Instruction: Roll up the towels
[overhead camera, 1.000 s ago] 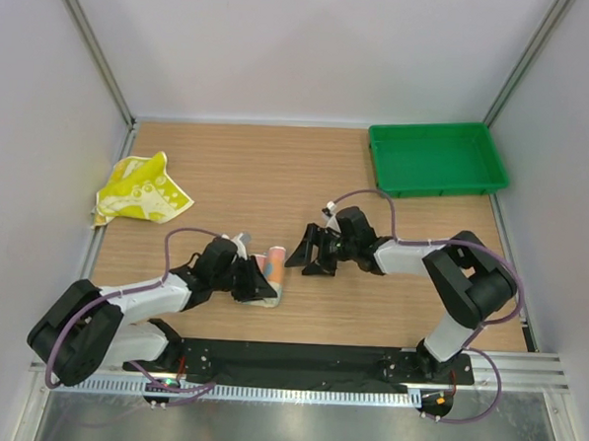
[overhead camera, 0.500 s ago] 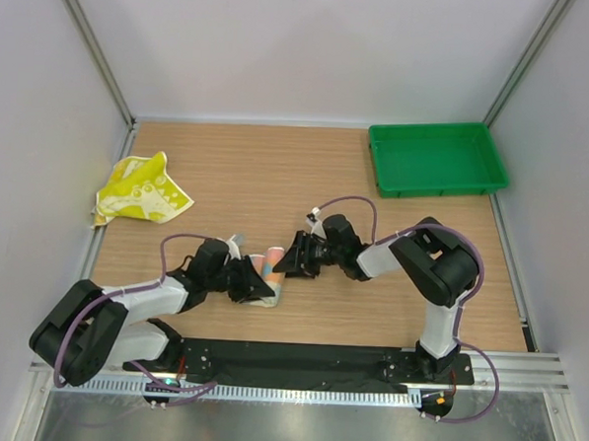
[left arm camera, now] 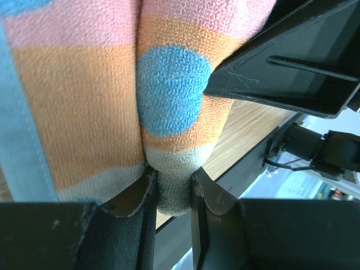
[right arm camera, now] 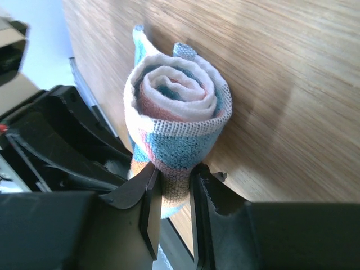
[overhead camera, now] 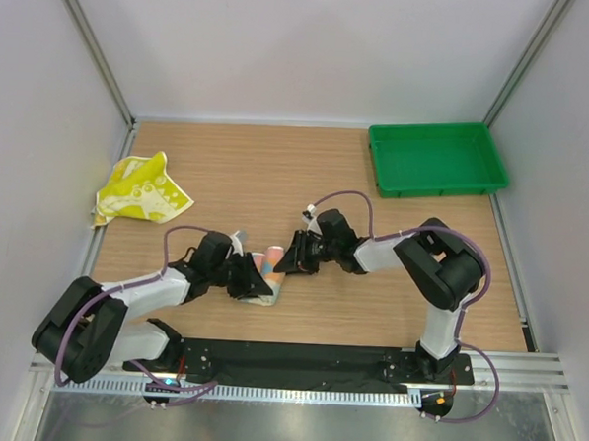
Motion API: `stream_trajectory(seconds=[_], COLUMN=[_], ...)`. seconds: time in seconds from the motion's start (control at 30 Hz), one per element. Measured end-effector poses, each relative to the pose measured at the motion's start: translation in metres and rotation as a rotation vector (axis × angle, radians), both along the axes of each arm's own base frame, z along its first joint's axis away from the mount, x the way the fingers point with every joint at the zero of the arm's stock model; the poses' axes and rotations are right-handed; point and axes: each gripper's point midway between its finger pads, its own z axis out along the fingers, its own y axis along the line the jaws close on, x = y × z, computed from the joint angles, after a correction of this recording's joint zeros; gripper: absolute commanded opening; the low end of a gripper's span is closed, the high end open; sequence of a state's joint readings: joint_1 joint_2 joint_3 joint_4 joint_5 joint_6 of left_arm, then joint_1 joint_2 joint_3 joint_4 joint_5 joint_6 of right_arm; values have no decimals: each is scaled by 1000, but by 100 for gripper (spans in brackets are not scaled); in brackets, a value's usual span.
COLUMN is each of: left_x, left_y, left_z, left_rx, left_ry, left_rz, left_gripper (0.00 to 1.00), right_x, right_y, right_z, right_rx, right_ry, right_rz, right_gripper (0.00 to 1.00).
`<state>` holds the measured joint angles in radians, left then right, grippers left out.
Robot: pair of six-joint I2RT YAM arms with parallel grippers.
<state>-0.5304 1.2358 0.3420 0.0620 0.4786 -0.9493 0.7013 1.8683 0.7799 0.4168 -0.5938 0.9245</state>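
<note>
The light blue towel (overhead camera: 269, 270) with its orange-pink side lies as a short roll on the table near the front, between both arms. My left gripper (overhead camera: 255, 283) is shut on one end of the roll (left arm camera: 171, 185). My right gripper (overhead camera: 288, 263) is shut on the other end, pinching the outer layers of the rolled towel (right arm camera: 174, 140); the spiral of the roll faces that camera. The yellow towel (overhead camera: 140, 189) with a white-green pattern lies crumpled and unrolled at the far left of the table.
A green tray (overhead camera: 436, 159) stands at the back right corner. The enclosure walls and metal posts border the table on three sides. The black base rail (overhead camera: 307, 364) runs along the near edge.
The right gripper has moved left to the roll and closed on its end. The left gripper has kept its hold on the roll.
</note>
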Motion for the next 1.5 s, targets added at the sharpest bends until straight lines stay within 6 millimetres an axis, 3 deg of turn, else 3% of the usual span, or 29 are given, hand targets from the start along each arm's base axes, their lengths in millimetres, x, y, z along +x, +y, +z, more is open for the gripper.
stream_trajectory(seconds=[0.3, 0.57, 0.67, 0.7, 0.83, 1.07, 1.37, 1.5], left_x=[2, 9, 8, 7, 0, -2, 2, -5], left_y=[11, -16, -28, -31, -37, -37, -58, -62], left_z=[2, 4, 3, 2, 1, 9, 67, 64], left_rx=[98, 145, 168, 178, 224, 394, 569, 629], left_ry=[-52, -76, -87, -91, -111, -202, -532, -583], left_rz=[-26, -143, -188, -199, -230, -259, -319, -364], left_gripper=[21, 31, 43, 56, 67, 70, 71, 70], right_x=[-4, -8, -9, -9, -11, -8, -5, -4], right_y=[-10, -47, -60, -64, -74, -76, -79, -80], right_z=[2, 12, 11, 10, 4, 0, 3, 3], right_rx=[-139, -322, -386, -404, -458, -489, -530, -538], right_ry=[-4, -33, -31, -29, -16, -6, -7, -1], right_rz=[8, -63, -84, -87, -93, -83, -70, -68], right_gripper=[16, 16, 16, 16, 16, 16, 16, 16])
